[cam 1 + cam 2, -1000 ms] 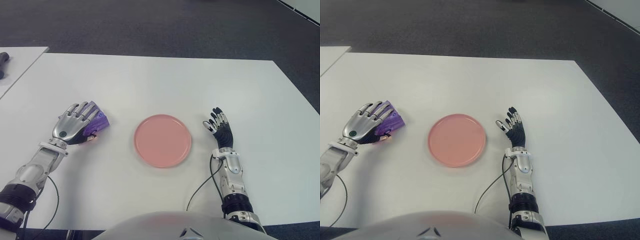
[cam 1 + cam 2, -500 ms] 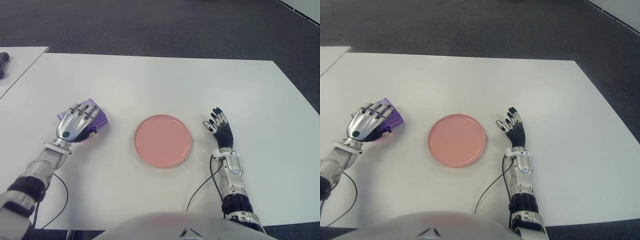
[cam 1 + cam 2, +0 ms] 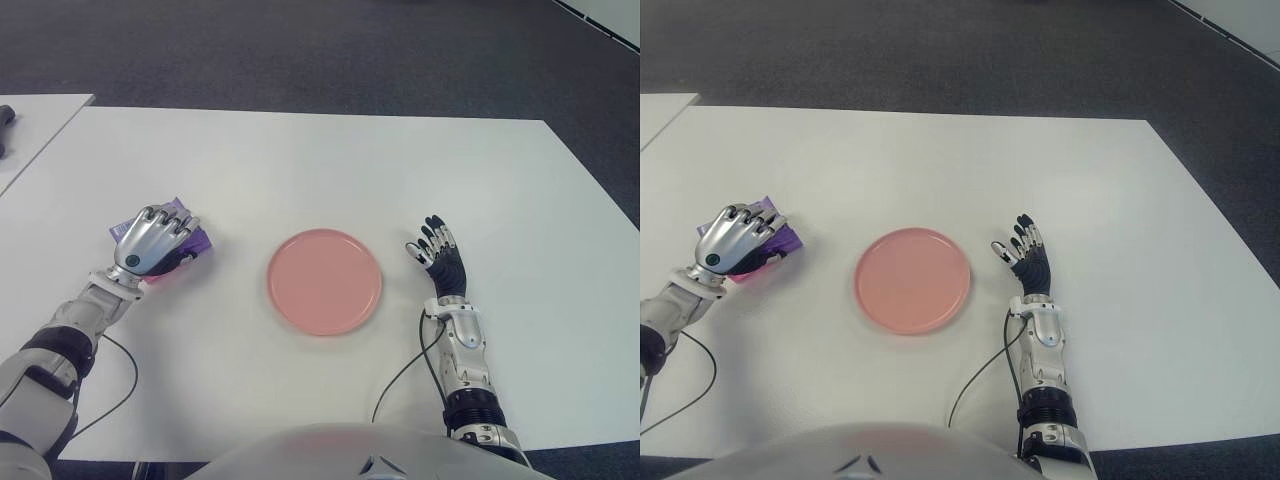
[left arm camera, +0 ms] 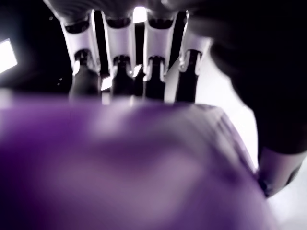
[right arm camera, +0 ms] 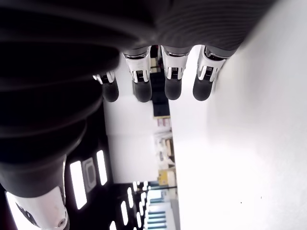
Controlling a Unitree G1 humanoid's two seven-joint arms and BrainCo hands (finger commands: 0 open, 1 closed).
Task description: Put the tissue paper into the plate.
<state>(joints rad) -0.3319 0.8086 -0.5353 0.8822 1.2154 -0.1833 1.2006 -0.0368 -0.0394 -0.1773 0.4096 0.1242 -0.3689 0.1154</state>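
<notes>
A white table (image 3: 320, 160) fills most of the eye views, with dark carpet (image 3: 300, 50) beyond its far edge and the corner of a second white table (image 3: 35, 110) at the far left; a round pink plate (image 3: 324, 281) sits flat near the middle of the table, with nothing on it; the tissue paper is a purple pack (image 3: 190, 237) well to the left of the plate, on the table, and it is not in the plate; the left hand (image 3: 150, 244) lies over the pack with its silver fingers (image 3: 172, 222) curled down across the top, so that purple shows only past the fingertips, at the side nearest the plate and at the hand's left side; in the left wrist view the purple pack (image 4: 124, 167) fills the lower part of the picture right under the palm, the four fingers (image 4: 156, 62) bend down onto its far edge, and the hand is closed around it in a grasp; whether the pack is lifted off the table or still touching it cannot be told; the right hand (image 3: 436, 256) shows just to the right of the plate, apart from it, palm toward the plate, its dark fingers (image 5: 139, 81) straight and slightly spread, holding nothing; a thin black cable (image 3: 400, 375) runs from the right forearm across the table toward the robot's body.
</notes>
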